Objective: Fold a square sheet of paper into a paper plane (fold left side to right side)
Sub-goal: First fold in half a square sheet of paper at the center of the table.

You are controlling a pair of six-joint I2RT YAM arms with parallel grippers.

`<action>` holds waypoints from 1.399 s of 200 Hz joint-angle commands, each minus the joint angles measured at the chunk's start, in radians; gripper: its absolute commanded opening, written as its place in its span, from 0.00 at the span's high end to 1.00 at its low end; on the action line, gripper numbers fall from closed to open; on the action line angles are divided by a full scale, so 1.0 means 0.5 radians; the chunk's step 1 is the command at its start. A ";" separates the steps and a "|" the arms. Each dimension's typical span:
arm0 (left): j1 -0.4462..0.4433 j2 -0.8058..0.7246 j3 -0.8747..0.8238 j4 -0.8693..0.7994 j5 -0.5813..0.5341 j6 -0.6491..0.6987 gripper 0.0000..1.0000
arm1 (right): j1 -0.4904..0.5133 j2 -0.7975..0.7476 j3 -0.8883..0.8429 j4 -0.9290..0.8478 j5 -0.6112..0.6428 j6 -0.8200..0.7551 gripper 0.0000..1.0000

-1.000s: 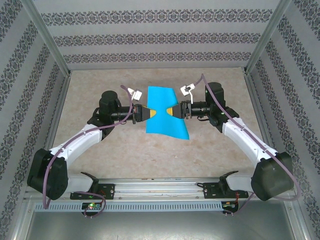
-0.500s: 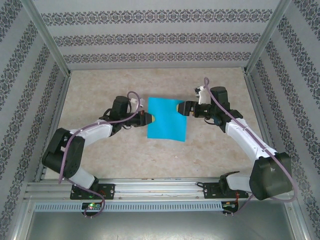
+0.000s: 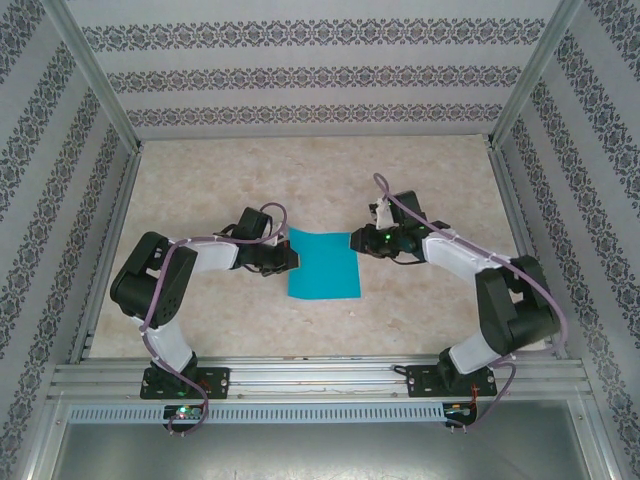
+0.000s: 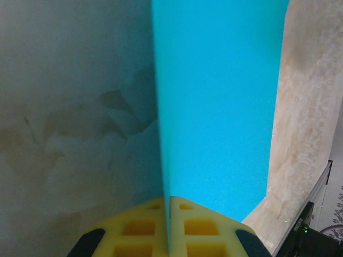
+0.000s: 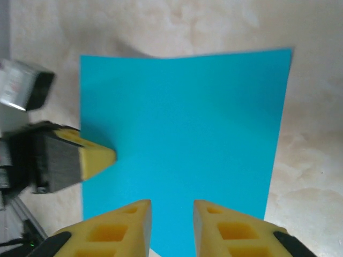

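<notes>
The square sheet of paper (image 3: 322,263) is plain teal-blue and lies mid-table between the two arms. My left gripper (image 3: 291,258) is shut on its left edge; in the left wrist view the yellow fingers (image 4: 198,222) pinch the sheet (image 4: 220,107), which runs away from the jaws. My right gripper (image 3: 356,240) hovers at the sheet's right side near its far corner. In the right wrist view its jaws (image 5: 171,206) stand apart over the sheet (image 5: 182,123), holding nothing, and the left gripper's fingertip (image 5: 99,158) presses the opposite edge. No paper plane is in view.
The marbled tabletop (image 3: 420,300) is fenced by metal posts (image 3: 100,95) and patterned walls on three sides. An aluminium rail (image 3: 320,375) with the arm bases runs along the near edge.
The right gripper has let go of the sheet's right edge and both arms have drawn nearer. The sheet came down and towards the near side, still pinched by the left gripper.
</notes>
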 commanded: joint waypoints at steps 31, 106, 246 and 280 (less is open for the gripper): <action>-0.011 0.012 0.070 -0.107 -0.023 0.066 0.97 | 0.047 0.273 0.047 -0.066 0.184 0.025 0.84; -0.015 -0.102 0.109 -0.077 0.095 0.012 0.68 | 0.072 0.451 0.043 -0.170 0.289 -0.032 0.87; -0.243 0.100 0.376 0.063 0.215 -0.095 0.42 | 0.093 0.350 -0.071 0.021 0.183 0.051 0.91; -0.253 0.149 0.405 0.003 0.164 -0.065 0.50 | 0.072 0.267 -0.130 0.155 0.096 0.099 0.92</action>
